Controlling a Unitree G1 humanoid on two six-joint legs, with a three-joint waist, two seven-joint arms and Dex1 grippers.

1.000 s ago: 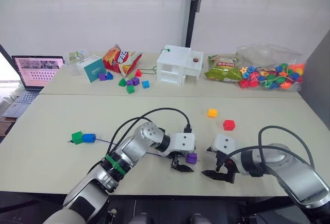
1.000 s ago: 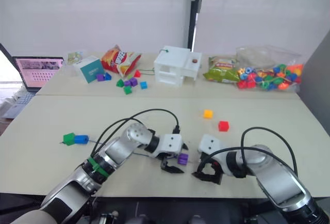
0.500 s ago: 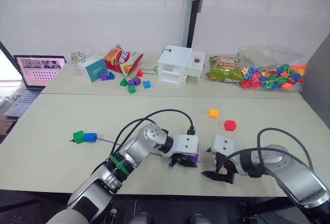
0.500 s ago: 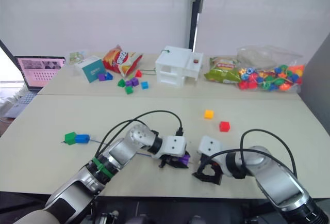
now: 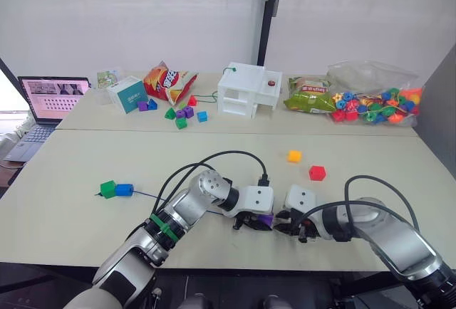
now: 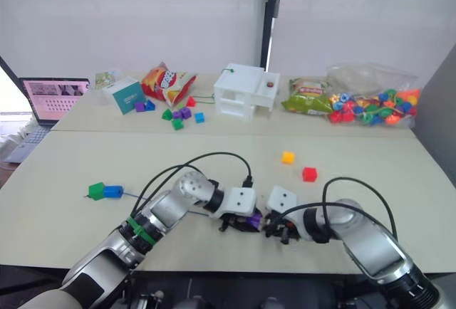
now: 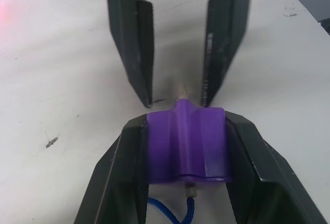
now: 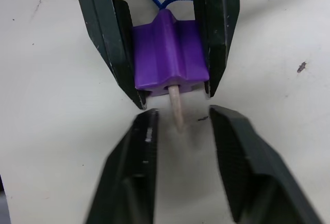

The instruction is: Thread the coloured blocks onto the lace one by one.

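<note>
Lace tip (image 8: 177,111) between parted right jaws, through purple block (image 8: 170,53).

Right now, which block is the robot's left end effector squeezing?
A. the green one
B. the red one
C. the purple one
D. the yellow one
C. The left end effector is shut on the purple block, with the lace's pale tip poking out of its hole toward the open right end effector; the yellow block and red block lie loose on the table, and the green block sits far along the lace.
</note>
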